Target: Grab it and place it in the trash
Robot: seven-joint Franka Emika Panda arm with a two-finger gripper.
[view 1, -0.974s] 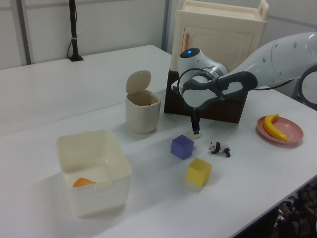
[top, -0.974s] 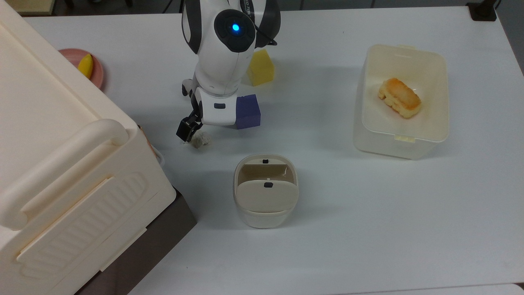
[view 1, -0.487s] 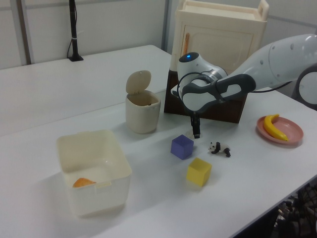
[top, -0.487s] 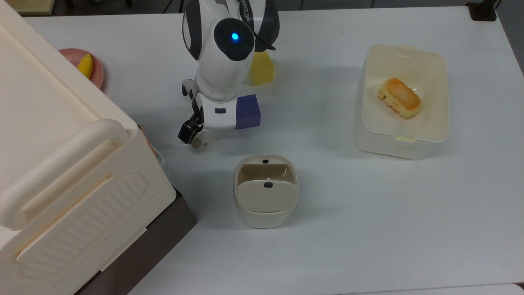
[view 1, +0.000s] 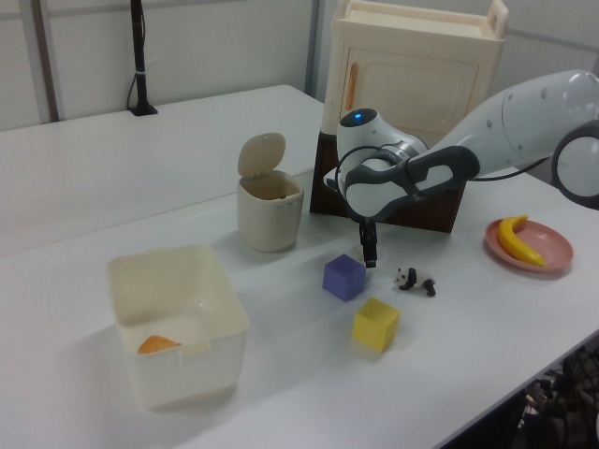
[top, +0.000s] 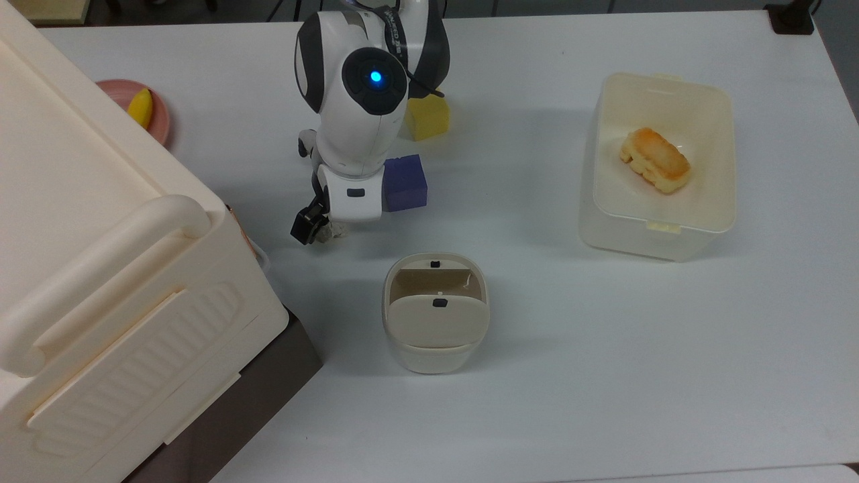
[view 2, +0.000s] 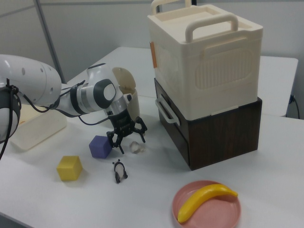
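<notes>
Top view: the tissue wad (top: 331, 231) lies on the bench (top: 604, 335) above the swing-lid bin (top: 435, 312), right by the hand (top: 315, 227). Right view: the hand (view 2: 129, 137) straddles the wad (view 2: 137, 147), fingers spread apart, beside the purple cube (view 2: 100, 146).

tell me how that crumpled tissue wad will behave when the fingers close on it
The tissue wad looks lumpy and loosely crumpled, so it will likely squash rather than resist. Being small paper, it is probably very light and may skid if nudged. The open gripper straddles it, so slipping seems unlikely.
</notes>
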